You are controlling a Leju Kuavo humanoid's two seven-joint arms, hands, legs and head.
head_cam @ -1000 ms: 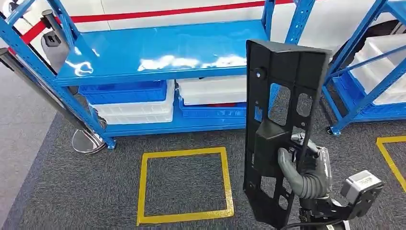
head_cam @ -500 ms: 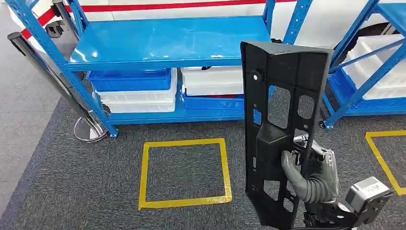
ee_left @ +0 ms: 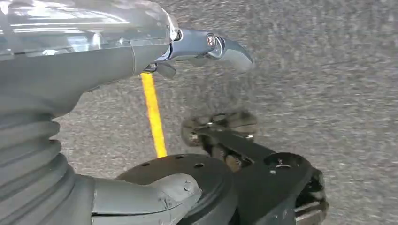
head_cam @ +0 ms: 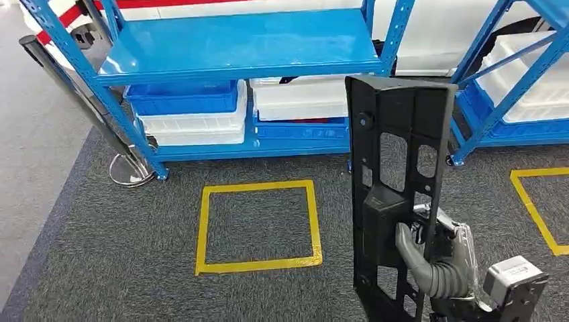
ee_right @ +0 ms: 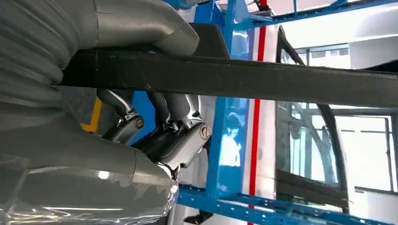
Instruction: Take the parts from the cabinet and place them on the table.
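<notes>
From the head view I see my right hand (head_cam: 436, 258) gripping the tall black panel (head_cam: 396, 194) upright, in front of the blue rack (head_cam: 235, 50) and beside the yellow floor square (head_cam: 258, 228). My right wrist view adds the panel's thin matte edge (ee_right: 234, 77) with thumb above and fingers (ee_right: 173, 136) curled beneath. My left hand (ee_left: 141, 93) hangs over speckled grey carpet (ee_left: 328, 70), fingers apart, holding nothing.

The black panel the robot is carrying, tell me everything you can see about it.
The black panel is a long, flat moulded part, matte like plastic, with several cut-out openings, a round knob near its top left and a raised boxy section midway. It stands upright and is held off the floor by the right hand, which grips it in the lower half, thumb on the front and fingers behind. The blue shelving stands beyond it.
</notes>
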